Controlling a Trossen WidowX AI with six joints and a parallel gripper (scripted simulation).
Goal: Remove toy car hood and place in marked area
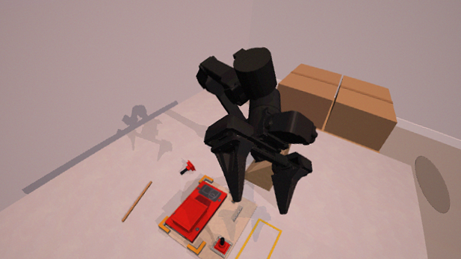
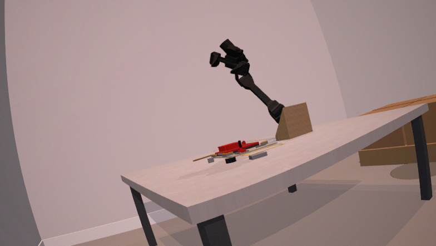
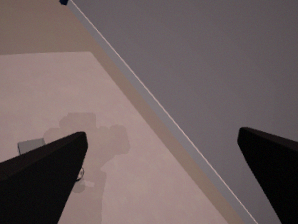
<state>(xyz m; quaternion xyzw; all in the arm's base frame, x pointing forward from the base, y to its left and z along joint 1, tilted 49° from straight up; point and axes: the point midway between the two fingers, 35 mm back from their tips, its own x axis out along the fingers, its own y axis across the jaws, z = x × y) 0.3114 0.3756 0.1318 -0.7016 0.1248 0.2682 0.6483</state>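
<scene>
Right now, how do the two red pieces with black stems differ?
The upright red piece has its black stem pointing up, while the tipped red piece leans over, its stem slanting down. The upright one is on the tan board; the tipped one is off it. Both are red and black.

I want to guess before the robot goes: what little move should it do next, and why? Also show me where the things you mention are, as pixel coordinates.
I think it should lower its open gripper (image 1: 260, 207) (image 2: 225, 64) (image 3: 162, 137) toward the red toy car (image 1: 193, 209) (image 2: 231, 150). The gripper is up in the air with nothing between its fingers, and the yellow outlined area (image 1: 277, 241) has no hood in it.
</scene>
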